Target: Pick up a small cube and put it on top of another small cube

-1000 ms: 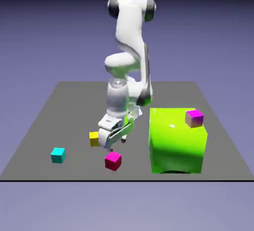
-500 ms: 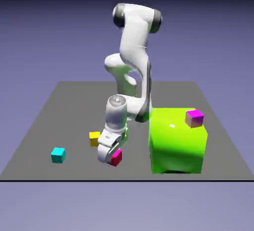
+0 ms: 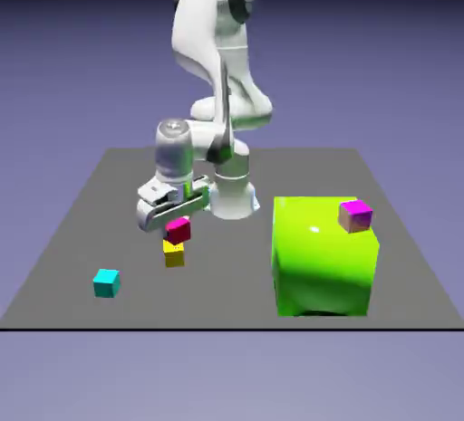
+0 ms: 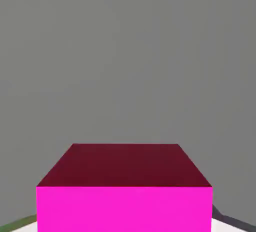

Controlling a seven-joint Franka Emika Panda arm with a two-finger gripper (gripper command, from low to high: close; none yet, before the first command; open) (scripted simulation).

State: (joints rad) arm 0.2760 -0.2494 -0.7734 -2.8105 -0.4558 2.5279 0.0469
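Two small cubes matter here. Leftmost on the dark grey desk sits a small cyan cube, out of play. Next, the white arm's fingers are clamped on the small magenta-red cube, held just above the small plain yellow cube. Square it over the yellow one, lower gently, release only on contact. Rightmost is the big lime-green block.

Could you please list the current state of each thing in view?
Gripper: shut on the magenta-red cube.
Magenta-red cube: held just above the yellow cube; contact unclear.
Yellow cube: on the table, under the held cube.
Cyan cube: alone on the table.
Magenta-topped tan cube: resting on the lime-green block.
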